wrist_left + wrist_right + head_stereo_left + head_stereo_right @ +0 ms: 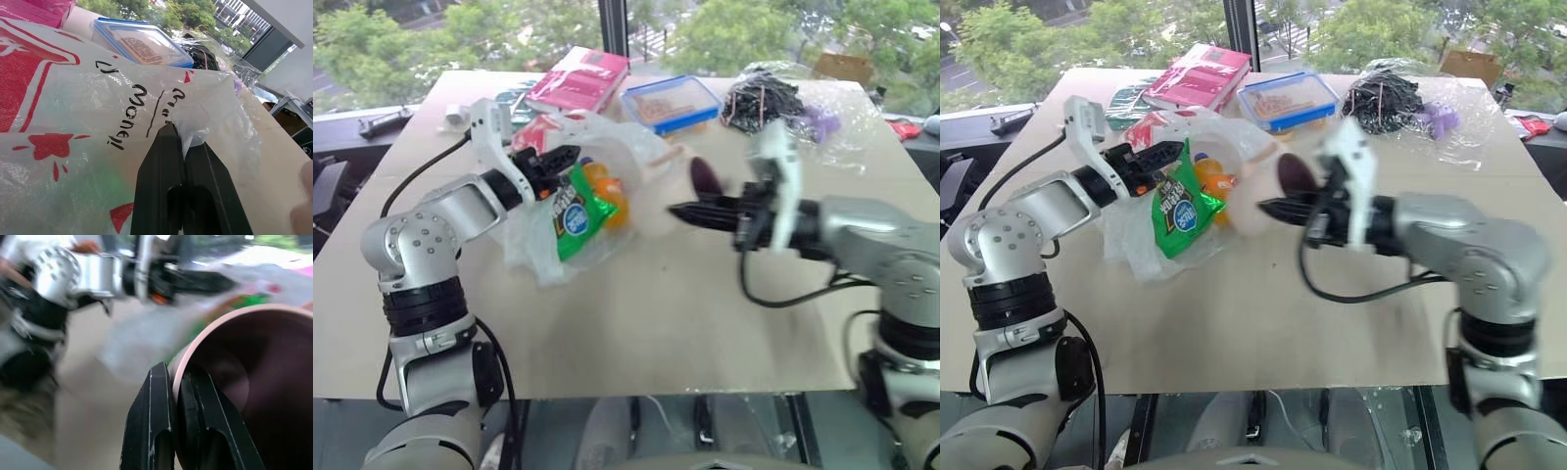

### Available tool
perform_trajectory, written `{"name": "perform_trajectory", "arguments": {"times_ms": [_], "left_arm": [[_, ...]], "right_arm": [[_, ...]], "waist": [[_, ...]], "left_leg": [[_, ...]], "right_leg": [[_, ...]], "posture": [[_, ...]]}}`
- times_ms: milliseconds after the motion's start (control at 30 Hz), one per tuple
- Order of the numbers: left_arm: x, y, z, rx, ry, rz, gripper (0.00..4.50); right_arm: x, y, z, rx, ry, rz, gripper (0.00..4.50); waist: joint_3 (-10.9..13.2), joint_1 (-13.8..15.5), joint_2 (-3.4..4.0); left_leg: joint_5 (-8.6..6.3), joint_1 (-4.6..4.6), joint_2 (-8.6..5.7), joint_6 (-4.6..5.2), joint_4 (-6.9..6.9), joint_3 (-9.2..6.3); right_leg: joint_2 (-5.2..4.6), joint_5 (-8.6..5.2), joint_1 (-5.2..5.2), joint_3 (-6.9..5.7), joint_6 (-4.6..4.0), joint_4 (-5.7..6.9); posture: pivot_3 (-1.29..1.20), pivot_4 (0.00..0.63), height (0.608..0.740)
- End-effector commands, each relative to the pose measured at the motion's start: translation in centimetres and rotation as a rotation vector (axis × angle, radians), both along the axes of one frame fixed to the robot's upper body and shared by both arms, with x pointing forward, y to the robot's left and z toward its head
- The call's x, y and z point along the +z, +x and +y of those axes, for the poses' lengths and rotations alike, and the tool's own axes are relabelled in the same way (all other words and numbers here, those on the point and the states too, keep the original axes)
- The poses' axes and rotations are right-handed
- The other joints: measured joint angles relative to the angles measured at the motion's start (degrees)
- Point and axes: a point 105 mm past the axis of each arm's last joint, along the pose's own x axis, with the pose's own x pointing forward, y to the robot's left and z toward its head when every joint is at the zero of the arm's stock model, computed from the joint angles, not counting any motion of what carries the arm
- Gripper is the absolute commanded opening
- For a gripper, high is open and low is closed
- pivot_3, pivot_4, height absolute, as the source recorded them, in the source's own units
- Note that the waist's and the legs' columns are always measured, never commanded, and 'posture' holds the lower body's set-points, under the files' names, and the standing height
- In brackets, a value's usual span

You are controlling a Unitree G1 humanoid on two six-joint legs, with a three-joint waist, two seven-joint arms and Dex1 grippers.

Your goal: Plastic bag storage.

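While the left gripper [570, 157] clamps the rim of the thin translucent white plastic bag with red print [73, 122] on the tan table [646, 323], the right gripper [171, 382] pinches a pink cup's [244, 382] wall. To do it well, I judge the mouth should be held wide and the cup entered low, clear of the green packet [576, 211].

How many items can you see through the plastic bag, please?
2. A green snack packet lies in the middle of the plastic bag; an orange item sits beside it, toward the blue-lidded box. Others may be hidden under the bag's printed folds.
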Motion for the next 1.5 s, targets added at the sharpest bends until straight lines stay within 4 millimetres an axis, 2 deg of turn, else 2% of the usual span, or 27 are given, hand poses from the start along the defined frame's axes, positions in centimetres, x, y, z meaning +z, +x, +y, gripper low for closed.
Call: {"name": "perform_trajectory", "arguments": {"times_ms": [33, 133, 233, 367, 467, 667, 867, 967, 1000, 1033, 1067, 1100, 1133, 1167, 1267, 1433, 1467, 1500], "left_arm": [[2.2, -0.7, -0.2, -0.032, 0.000, -0.070, 0.00], [2.5, -1.2, -0.3, -0.054, 0.004, -0.074, 0.00], [2.5, -1.8, -0.6, -0.083, 0.007, -0.071, 0.00], [2.2, -2.7, -1.4, -0.140, 0.032, -0.070, 0.00], [2.6, -2.7, -1.9, -0.146, 0.008, -0.078, 0.00], [3.0, -2.9, -1.7, -0.133, -0.009, -0.088, 0.00], [3.2, -3.7, -1.5, -0.151, -0.021, -0.094, 0.00], [2.9, -3.9, -1.2, -0.139, -0.014, -0.086, 0.00], [2.8, -3.8, -1.0, -0.128, -0.010, -0.083, 0.00], [2.6, -3.8, -0.8, -0.116, -0.007, -0.079, 0.00], [2.4, -3.7, -0.6, -0.102, -0.003, -0.075, 0.00], [2.3, -3.6, -0.4, -0.089, -0.005, -0.071, 0.00], [2.1, -3.4, -0.2, -0.078, -0.006, -0.067, 0.00], [2.0, -3.3, -0.1, -0.070, -0.005, -0.064, 0.00], [1.7, -2.8, 0.2, -0.054, -0.008, -0.060, 0.00], [1.3, -2.0, 0.3, -0.052, -0.021, -0.054, 0.00], [1.2, -1.9, 0.2, -0.056, -0.020, -0.054, 0.00], [1.3, -1.8, 0.0, -0.065, -0.022, -0.056, 0.00]], "right_arm": [[0.6, 2.7, 1.5, -0.097, 0.025, -0.071, 0.02], [0.3, 5.8, 2.7, -0.228, 0.003, -0.144, 0.02], [0.3, 7.4, 3.0, -0.290, 0.014, -0.179, 0.02], [0.6, 8.4, 4.4, -0.294, 0.066, -0.192, 0.02], [-0.4, 8.8, 7.3, -0.266, 0.093, -0.206, 0.02], [-1.3, 8.1, 11.9, -0.173, 0.143, -0.243, 0.02], [-2.8, 9.5, 13.8, -0.186, 0.114, -0.284, 0.02], [-4.1, 9.8, 14.6, -0.176, 0.045, -0.295, 0.02], [-4.7, 10.0, 14.6, -0.167, 0.024, -0.281, 0.02], [-5.0, 10.1, 14.5, -0.159, 0.002, -0.285, 0.76], [-5.1, 10.2, 14.3, -0.150, -0.010, -0.291, 0.85], [-4.8, 10.4, 14.0, -0.152, -0.010, -0.311, 1.36], [-4.4, 10.6, 13.6, -0.151, -0.013, -0.333, 1.36], [-4.0, 10.7, 13.2, -0.146, -0.015, -0.352, 1.56], [-2.5, 10.2, 11.3, -0.095, 0.018, -0.392, 2.36], [-0.6, 8.4, 7.2, -0.125, 0.021, -0.445, 2.36], [-0.5, 8.2, 6.9, -0.139, 0.012, -0.451, 2.36], [-1.3, 8.5, 6.4, -0.181, -0.047, -0.478, 2.36]], "waist": [[0.00, 0.04, 0.00], [0.00, -0.35, 0.00], [0.00, -0.38, 0.00], [0.01, -0.80, 0.02], [0.01, -1.38, 0.02], [0.02, -2.03, 0.02], [0.02, -2.01, 0.03], [0.05, -2.14, 0.07], [0.08, -2.20, 0.13], [0.08, -2.22, 0.13], [0.08, -2.16, 0.13], [0.09, -2.10, 0.14], [0.10, -2.05, 0.15], [0.11, -2.05, 0.15], [0.11, -2.03, 0.16], [0.09, -1.35, 0.13], [0.09, -1.34, 0.12], [0.09, -1.42, 0.12]], "left_leg": [[0.00, -0.03, -0.06, 0.02, 0.01, 0.00], [-0.02, -0.03, -0.19, 0.05, 0.02, 0.04], [0.00, -0.03, -0.14, 0.01, -0.04, 0.01], [0.00, -0.02, -0.12, 0.01, -0.05, 0.07], [0.04, 0.04, -0.09, -0.06, -0.06, 0.06], [0.06, 0.09, -0.05, -0.11, -0.06, 0.06], [0.07, 0.10, 0.00, -0.13, -0.05, 0.06], [0.08, 0.11, 0.01, -0.16, -0.08, 0.06], [0.09, 0.11, 0.01, -0.17, -0.09, 0.06], [0.09, 0.11, 0.01, -0.18, -0.12, 0.07], [0.11, 0.13, 0.03, -0.20, -0.16, 0.07], [0.12, 0.11, 0.05, -0.22, -0.17, 0.04], [0.12, 0.09, 0.06, -0.22, -0.17, 0.04], [0.12, 0.07, 0.05, -0.22, -0.17, 0.03], [0.12, 0.02, 0.05, -0.22, -0.17, 0.02], [0.11, -0.03, 0.03, -0.22, -0.19, -0.09], [0.11, -0.03, 0.01, -0.22, -0.15, -0.07], [0.11, -0.02, 0.01, -0.22, -0.13, -0.07]], "right_leg": [[-0.02, 0.01, -0.01, 0.00, 0.02, -0.02], [-0.03, 0.03, -0.03, 0.05, 0.06, -0.05], [0.04, 0.02, -0.06, 0.00, 0.05, -0.03], [0.04, 0.03, -0.07, 0.07, 0.05, -0.06], [0.09, 0.03, -0.08, 0.08, 0.05, 0.01], [0.12, 0.03, -0.08, 0.12, 0.04, 0.08], [0.08, 0.03, -0.07, 0.13, 0.04, 0.10], [0.09, 0.04, -0.09, 0.14, 0.03, 0.11], [0.10, 0.03, -0.10, 0.14, 0.03, 0.11], [0.10, 0.03, -0.11, 0.16, 0.02, 0.11], [0.11, 0.03, -0.11, 0.16, 0.02, 0.11], [0.13, 0.03, -0.11, 0.12, 0.02, 0.09], [0.12, 0.03, -0.11, 0.11, 0.02, 0.07], [0.11, 0.03, -0.12, 0.11, 0.02, 0.07], [0.07, 0.03, -0.13, 0.10, 0.02, 0.03], [-0.02, 0.03, -0.09, -0.01, 0.02, -0.03], [-0.04, 0.04, -0.09, 0.00, 0.03, -0.02], [-0.05, 0.04, -0.08, 0.00, 0.03, 0.00]], "posture": [[0.00, 0.150, 0.740], [0.00, 0.150, 0.740], [0.00, 0.150, 0.740], [0.00, 0.150, 0.740], [0.00, 0.150, 0.740], [0.00, 0.150, 0.740], [0.00, 0.150, 0.740], [0.00, 0.150, 0.740], [0.00, 0.150, 0.740], [0.00, 0.150, 0.740], [0.00, 0.150, 0.740], [0.00, 0.150, 0.740], [0.00, 0.150, 0.740], [0.00, 0.150, 0.740], [0.00, 0.150, 0.740], [0.00, 0.150, 0.740], [0.00, 0.150, 0.740], [0.00, 0.150, 0.740]]}}
